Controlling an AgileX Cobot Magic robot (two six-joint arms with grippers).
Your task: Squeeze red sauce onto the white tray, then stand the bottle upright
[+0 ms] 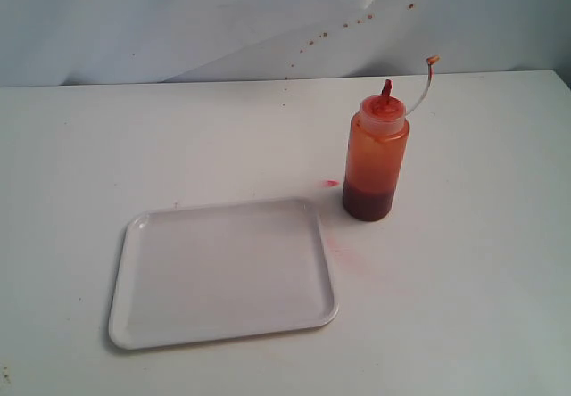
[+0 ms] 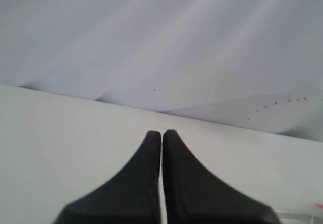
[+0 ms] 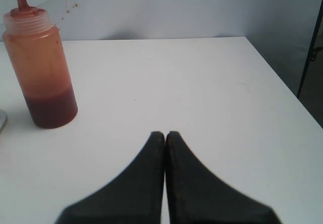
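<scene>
The bottle (image 1: pixel 376 157) stands upright on the white table, right of the white tray's far corner, with dark red sauce pooled in its bottom and its cap tether curving up to the right. The white tray (image 1: pixel 223 273) lies flat and bare; no red sauce blob shows on it. In the right wrist view the bottle (image 3: pixel 41 65) stands well off from my right gripper (image 3: pixel 165 133), which is shut on nothing. My left gripper (image 2: pixel 161 132) is shut too, over bare table, with no task object near it. Neither arm appears in the exterior view.
A small pink smudge (image 1: pixel 330 183) marks the table left of the bottle, with a fainter one by the tray's right rim. Brownish specks (image 1: pixel 343 28) dot the pale backdrop. The table's edge (image 3: pixel 282 80) falls off in the right wrist view.
</scene>
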